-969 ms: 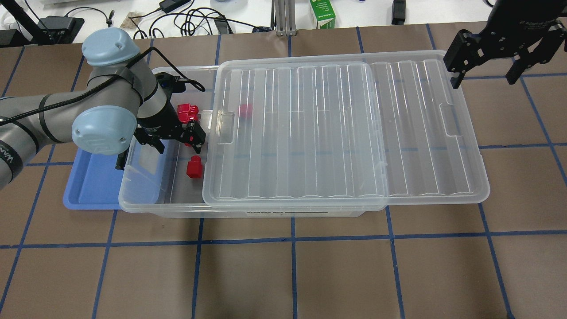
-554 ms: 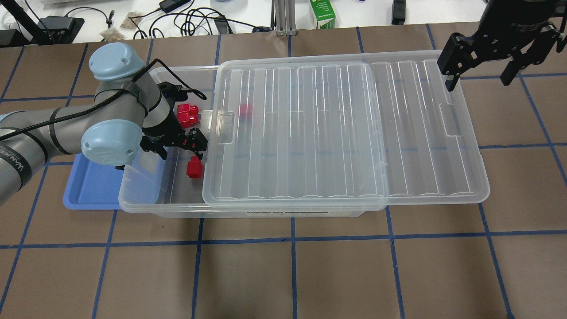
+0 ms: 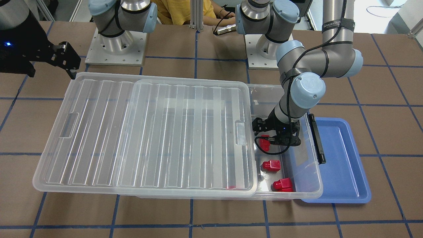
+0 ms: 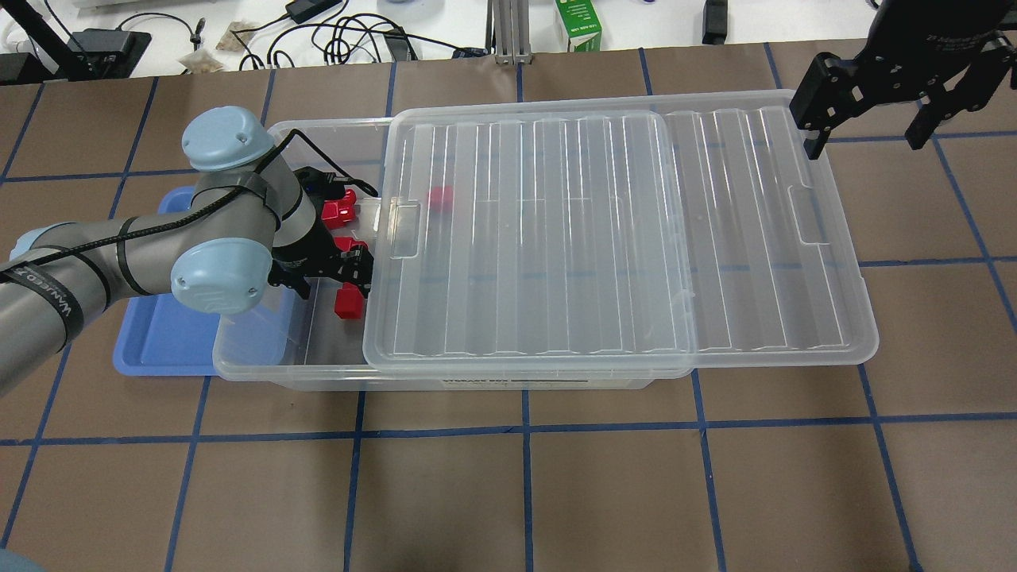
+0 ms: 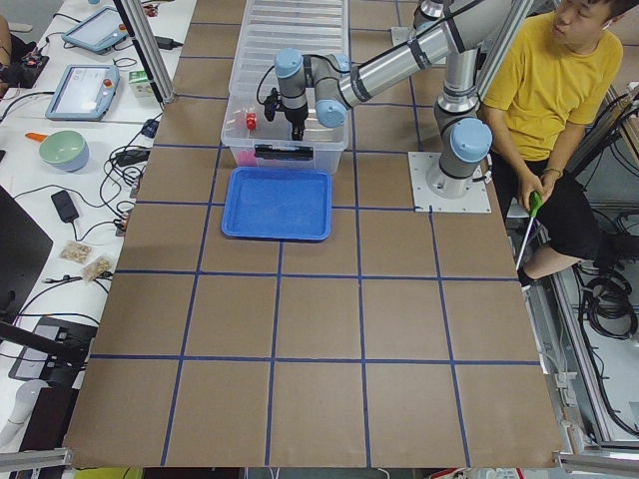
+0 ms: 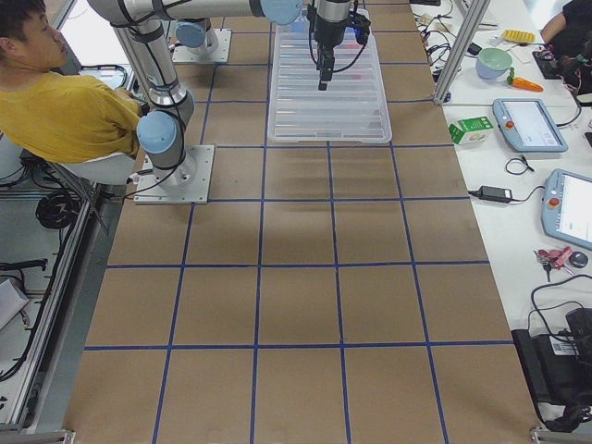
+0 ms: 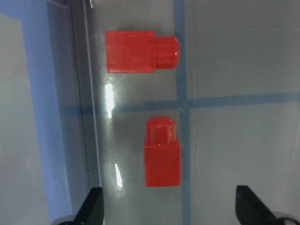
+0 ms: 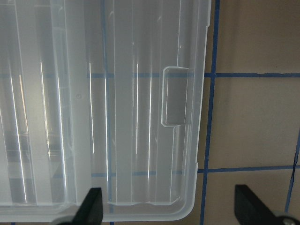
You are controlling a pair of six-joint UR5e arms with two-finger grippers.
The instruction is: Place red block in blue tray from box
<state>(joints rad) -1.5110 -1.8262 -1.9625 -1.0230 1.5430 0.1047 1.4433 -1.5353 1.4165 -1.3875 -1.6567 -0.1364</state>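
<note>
Hovering: my left gripper [image 7: 171, 213], fingers [image 7: 93, 208] spread, empty, red block [image 7: 162, 159] lying at 12 o'clock on box [image 4: 262, 359] floor; blue tray [image 4: 159, 342] at box's 9 o'clock overhead. My right gripper [image 8: 171, 208]: spread, empty, above lid [image 8: 117, 117].

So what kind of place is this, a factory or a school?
Most likely a robot research lab. A left arm and a right arm are bolted to a table gridded with blue tape, control tablets and cables lie on side benches, and a person in yellow sits beside them.
</note>
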